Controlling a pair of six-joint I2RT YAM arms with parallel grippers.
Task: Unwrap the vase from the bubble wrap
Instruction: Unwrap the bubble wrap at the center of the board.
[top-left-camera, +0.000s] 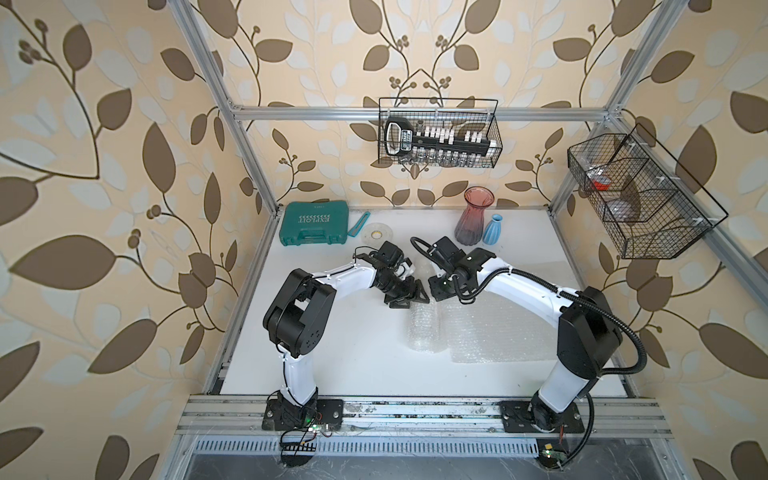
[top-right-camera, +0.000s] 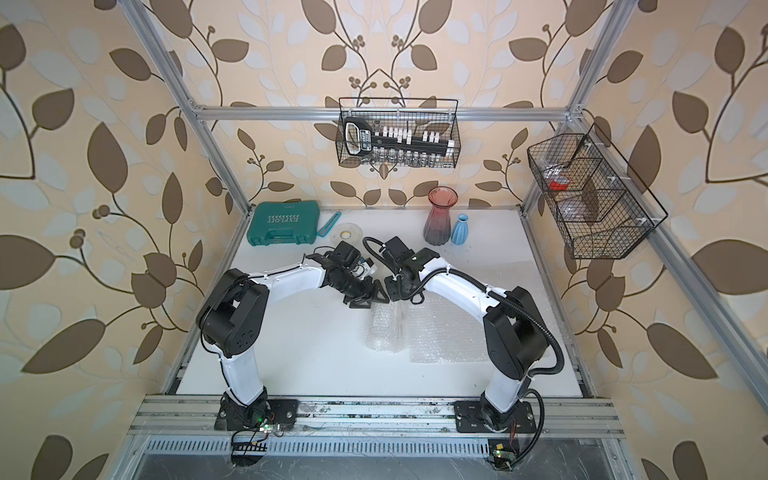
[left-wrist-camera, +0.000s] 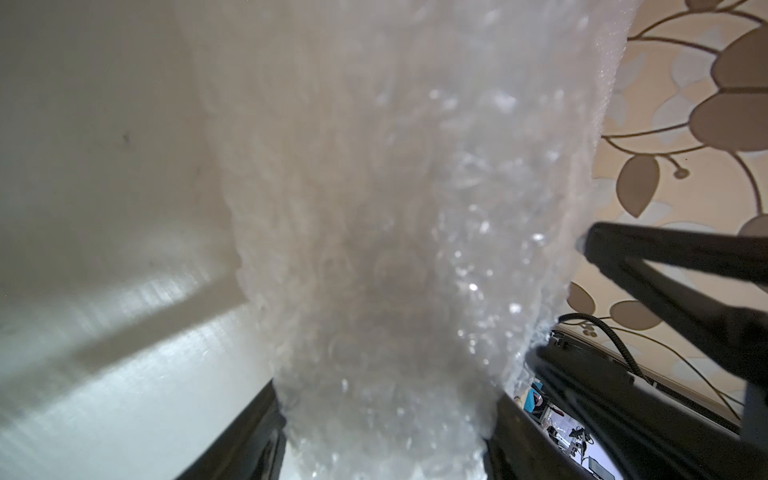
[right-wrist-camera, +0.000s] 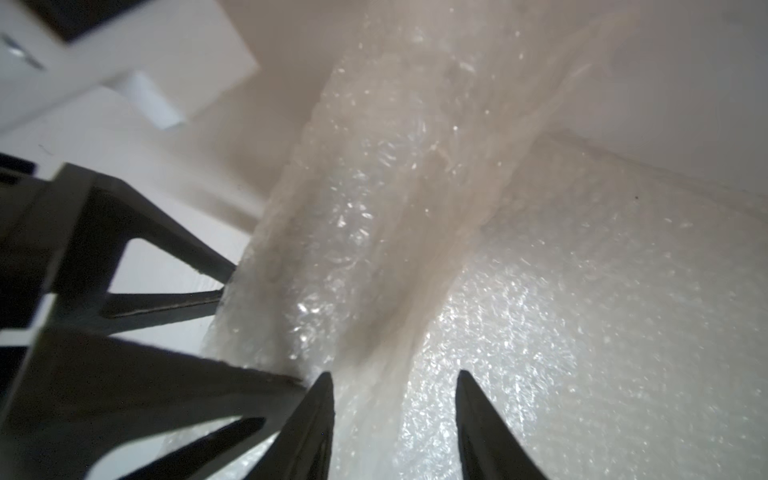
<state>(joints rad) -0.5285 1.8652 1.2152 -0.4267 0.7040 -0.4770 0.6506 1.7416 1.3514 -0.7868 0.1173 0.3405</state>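
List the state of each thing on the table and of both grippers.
Wrap: lying, partly unrolled, loose end flat.
Left gripper: part open, around wrap.
Right gripper: open, over wrap.
Red vase: upright.
Blue vase: upright.
Case: closed.

Open tabletop (top-left-camera: 353, 353) left of bubble wrap (top-left-camera: 424, 328)

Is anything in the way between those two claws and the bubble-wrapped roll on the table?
Nothing visible. The left gripper has the middle of the bubble wrap roll between its fingers, and the right gripper sits open right against that same part. The only crowding is the two grippers themselves, almost touching.
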